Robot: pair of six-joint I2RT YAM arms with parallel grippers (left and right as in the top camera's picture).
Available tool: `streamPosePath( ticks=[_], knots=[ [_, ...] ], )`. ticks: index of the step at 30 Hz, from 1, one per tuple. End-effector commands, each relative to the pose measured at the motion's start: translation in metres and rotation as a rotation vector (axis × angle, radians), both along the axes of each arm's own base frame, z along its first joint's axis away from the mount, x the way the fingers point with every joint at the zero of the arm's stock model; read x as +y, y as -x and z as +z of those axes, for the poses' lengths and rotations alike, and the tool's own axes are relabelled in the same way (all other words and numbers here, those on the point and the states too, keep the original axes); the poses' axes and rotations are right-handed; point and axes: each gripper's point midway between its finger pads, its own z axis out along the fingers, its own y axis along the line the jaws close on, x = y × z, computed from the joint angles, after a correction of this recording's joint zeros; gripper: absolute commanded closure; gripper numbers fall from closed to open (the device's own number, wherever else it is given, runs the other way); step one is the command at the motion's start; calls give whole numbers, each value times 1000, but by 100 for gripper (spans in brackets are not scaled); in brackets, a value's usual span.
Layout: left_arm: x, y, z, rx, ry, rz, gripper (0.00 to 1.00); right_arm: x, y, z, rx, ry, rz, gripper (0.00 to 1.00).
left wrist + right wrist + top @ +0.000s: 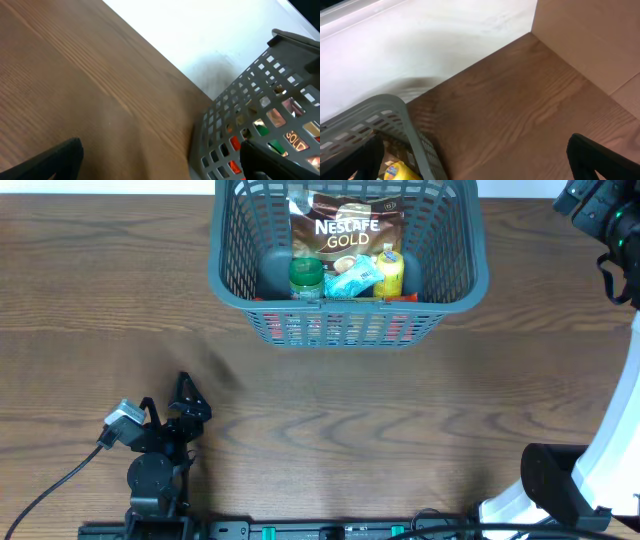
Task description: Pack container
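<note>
From above, the container sits at the far edge of the tabletop, with a coffee bag inside. The wrist views show the left tool and right tool spread wide, holding nothing.

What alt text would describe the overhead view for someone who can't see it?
A dark grey plastic lattice basket on a brown wooden table holds a brown Nescafe Gold pouch, a green-lidded jar and a yellow bottle. The left gripper hangs open, apart from it.
</note>
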Motion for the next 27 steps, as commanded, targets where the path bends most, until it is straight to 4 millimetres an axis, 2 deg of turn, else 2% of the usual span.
streamPosePath(
  ticks=[1,7,12,27],
  knots=[
    [1,0,-15,49,-108,-16,2,-4,0,-1,-2,-4,-22,1],
    [1,0,-15,121,-521,-95,2,-4,0,-1,-2,-4,-22,1],
    [1,0,-15,155,-716,-132,2,-4,0,-1,-2,-4,-22,1],
    [-1,0,-16,155,-742,-152,1,-4,0,-1,-2,-4,-22,1]
  ],
)
